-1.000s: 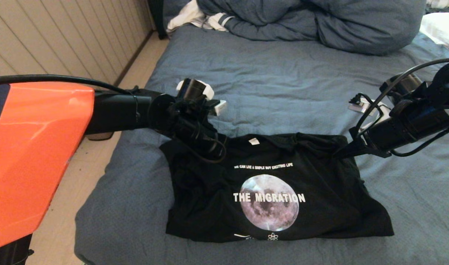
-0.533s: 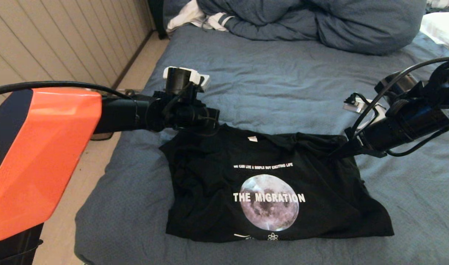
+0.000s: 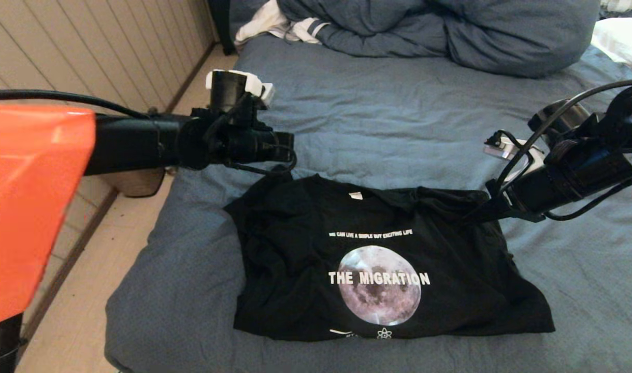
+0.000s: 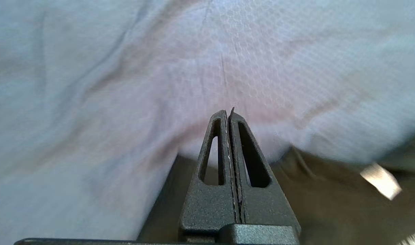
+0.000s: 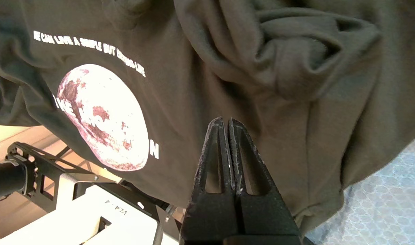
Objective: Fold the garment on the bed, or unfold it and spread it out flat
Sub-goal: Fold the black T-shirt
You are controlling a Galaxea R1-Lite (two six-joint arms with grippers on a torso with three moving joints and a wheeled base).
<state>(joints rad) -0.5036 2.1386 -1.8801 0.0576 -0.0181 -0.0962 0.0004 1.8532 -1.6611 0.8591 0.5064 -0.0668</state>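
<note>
The garment (image 3: 295, 259), a black T-shirt with a moon print and white lettering, lies folded into a rough rectangle near the front of the bed (image 3: 399, 119). My left gripper (image 3: 289, 144) hangs shut above the shirt's far left corner. In the left wrist view its fingertips (image 4: 228, 114) reach past the garment's (image 4: 330, 204) edge over the bed (image 4: 126, 85), with nothing between them. My right gripper (image 3: 472, 217) is shut just over the shirt's bunched far right shoulder. In the right wrist view the gripper (image 5: 225, 119) is empty above the garment (image 5: 296, 112).
A bunched blue-grey duvet (image 3: 450, 31) lies across the far end of the bed, with a white striped cloth (image 3: 274, 23) at its left and a white pillow (image 3: 624, 39) at the far right. Floor (image 3: 88, 290) and a panelled wall (image 3: 88, 52) run along the bed's left side.
My left arm has risen off the shirt's far left corner and drawn back to the left, uncovering that corner. The right arm and the shirt's body have stayed put.
</note>
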